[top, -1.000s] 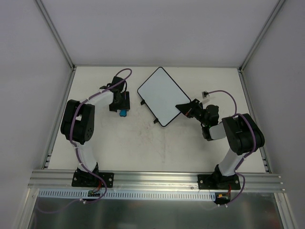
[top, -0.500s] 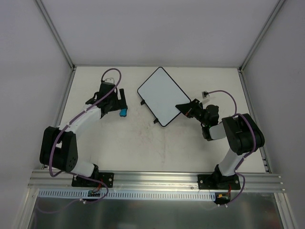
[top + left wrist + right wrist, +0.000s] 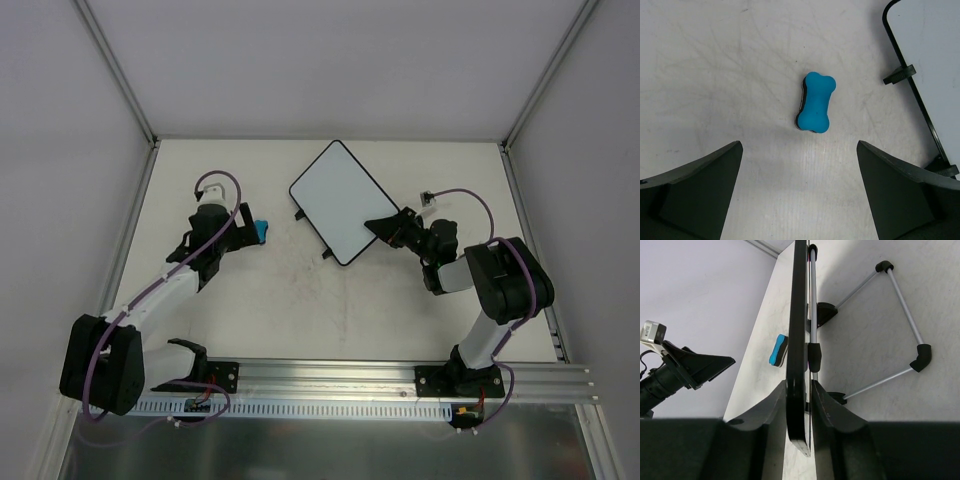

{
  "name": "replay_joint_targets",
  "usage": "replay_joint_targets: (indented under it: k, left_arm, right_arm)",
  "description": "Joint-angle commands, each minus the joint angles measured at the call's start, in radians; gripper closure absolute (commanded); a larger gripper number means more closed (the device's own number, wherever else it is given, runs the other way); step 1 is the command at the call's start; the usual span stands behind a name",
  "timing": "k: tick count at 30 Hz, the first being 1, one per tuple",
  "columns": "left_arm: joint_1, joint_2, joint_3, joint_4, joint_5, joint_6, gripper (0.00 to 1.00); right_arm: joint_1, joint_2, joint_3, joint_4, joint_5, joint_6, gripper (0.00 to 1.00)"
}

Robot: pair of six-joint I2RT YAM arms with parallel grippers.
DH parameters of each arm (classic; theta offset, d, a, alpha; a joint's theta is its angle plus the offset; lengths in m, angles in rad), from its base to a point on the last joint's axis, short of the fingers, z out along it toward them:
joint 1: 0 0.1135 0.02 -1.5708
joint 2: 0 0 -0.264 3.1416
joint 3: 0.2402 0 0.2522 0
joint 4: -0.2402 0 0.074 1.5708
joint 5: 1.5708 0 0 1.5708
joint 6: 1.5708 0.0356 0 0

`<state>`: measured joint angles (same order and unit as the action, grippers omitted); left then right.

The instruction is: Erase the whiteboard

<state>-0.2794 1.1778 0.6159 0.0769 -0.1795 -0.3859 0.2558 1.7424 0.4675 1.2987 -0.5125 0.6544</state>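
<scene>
Blue eraser (image 3: 816,102): released onto table (image 3: 300,300), left of whiteboard (image 3: 338,195). Left gripper (image 3: 799,165): now wide, empty, drawn back. Whiteboard: clean, mid-table, edge inside right gripper (image 3: 800,386), narrow; whether clamped, cannot tell. Erasing likely done.

One worktop (image 3: 300,300) carries two arms, the left arm (image 3: 165,290) and the right arm (image 3: 500,285), each with one pincer of two fingers (image 3: 695,195): a left pincer (image 3: 798,146) and a right pincer (image 3: 800,382). One blue eraser (image 3: 816,102) lies just ahead of the left pincer. One whiteboard (image 3: 338,200) has its rim between the right pincer's fingers and bears two black tabs (image 3: 900,75) on one edge.
</scene>
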Motion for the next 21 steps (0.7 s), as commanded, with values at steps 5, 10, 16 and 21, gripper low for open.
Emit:
replay_joint_targets:
  k: [5, 10, 16, 21]
  left_arm:
    - [0.008, -0.047, -0.031, 0.098, -0.011, -0.021, 0.01]
    - [0.008, -0.069, -0.053, 0.119, -0.008, -0.021, 0.01]
    - [0.006, -0.101, -0.082, 0.144, -0.002, -0.021, 0.01]
    - [0.008, -0.124, -0.094, 0.152, -0.003, -0.019, 0.01]
  right_arm:
    - [0.008, 0.008, 0.022, 0.151, -0.012, -0.002, 0.53]
    - [0.007, 0.014, -0.001, 0.197, 0.005, -0.004, 0.05]
    - [0.008, -0.001, -0.023, 0.205, 0.026, -0.027, 0.01]
    - [0.007, -0.01, -0.036, 0.205, 0.037, -0.033, 0.01]
